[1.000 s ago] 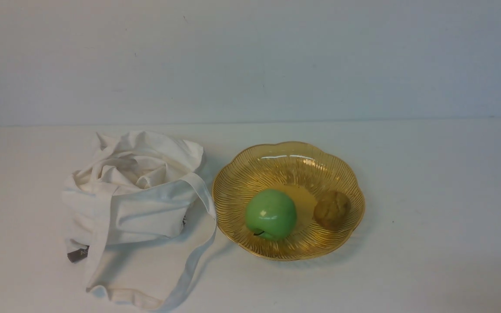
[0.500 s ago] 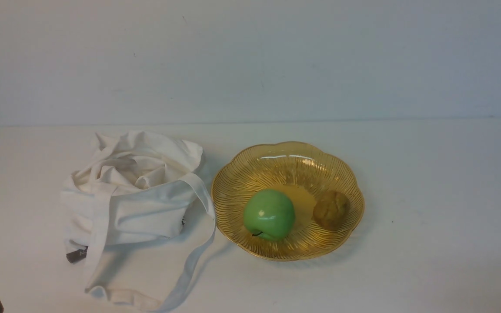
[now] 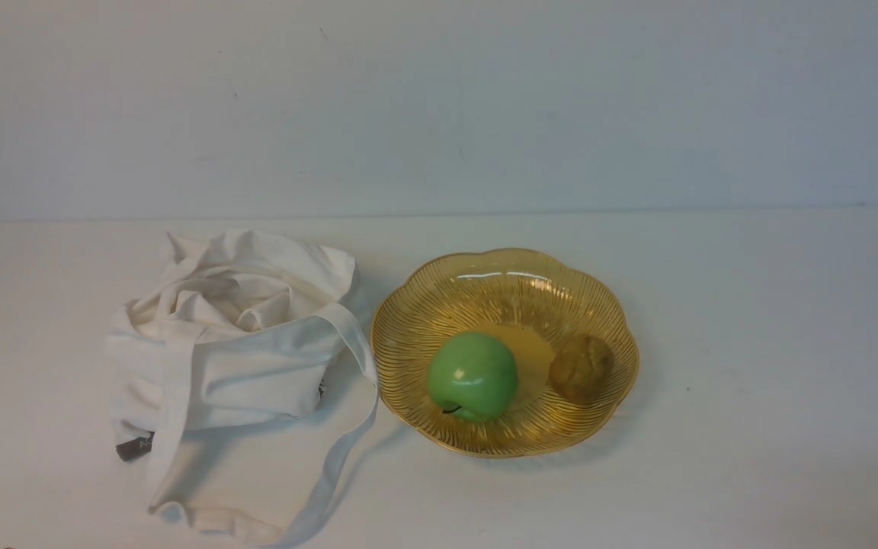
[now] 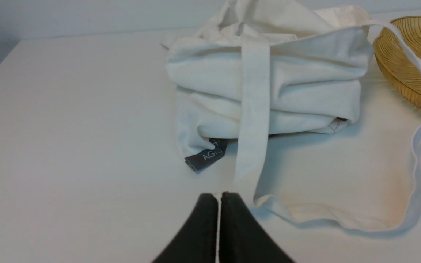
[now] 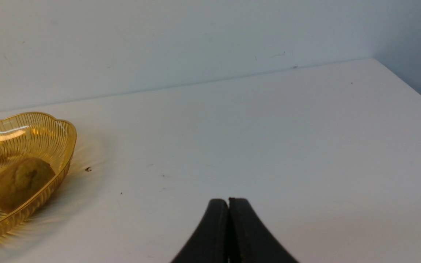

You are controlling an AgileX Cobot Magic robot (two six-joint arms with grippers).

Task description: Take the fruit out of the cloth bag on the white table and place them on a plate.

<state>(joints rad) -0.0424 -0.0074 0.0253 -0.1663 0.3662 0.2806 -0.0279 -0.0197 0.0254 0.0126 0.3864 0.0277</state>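
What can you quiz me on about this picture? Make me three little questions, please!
1. True or false: the green apple sits inside the cloth bag.
2. Which is closer to the robot's right side on the plate: the green apple or the rough brown fruit?
3. Fill in the missing word: the left claw is ____, with its tips together.

Key: 1. False; 2. The rough brown fruit; 3. Shut

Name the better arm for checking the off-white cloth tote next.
Left, likely: the tote lies on the robot's left, ahead of the shut left gripper; the right wrist view shows the scalloped amber glass plate, no tote.
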